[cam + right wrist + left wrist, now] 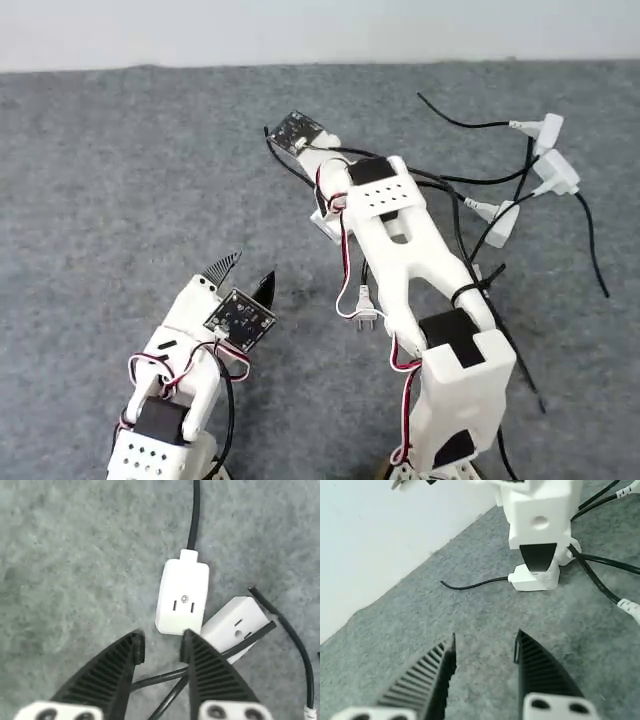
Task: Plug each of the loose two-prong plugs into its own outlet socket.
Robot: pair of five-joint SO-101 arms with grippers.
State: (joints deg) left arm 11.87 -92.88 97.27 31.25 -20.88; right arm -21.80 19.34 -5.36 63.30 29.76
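A loose white two-prong plug (367, 316) lies flat on the grey desk (120, 180), just beside the right arm (400, 240). It sits well behind the right pincer (161, 642) and off to the side of the left pincer (247, 275), apart from both. Its prongs point away from the right pincer, toward the arm bases.

Just ahead of the right pincer's fingertips (136, 642) lies a white socket block (182, 597), slots facing up, with a black cord running from its far end. Whether the nearer fingertip touches its edge cannot be told. A second socket block (234, 624) lies tilted just beside the first, touching or nearly touching it, with a black cable (250, 635) crossing over its corner. The right pincer is released, with nothing between its black ribbed fingers.

Farther out, beyond the right arm on the side away from the left pincer, three more white sockets lie near one another on black cords (470, 180): a top socket (548, 130), a middle socket (556, 172) and a lower socket (503, 222).

The left pincer is also released and grasps nothing, poised over bare desk and well apart from every socket.
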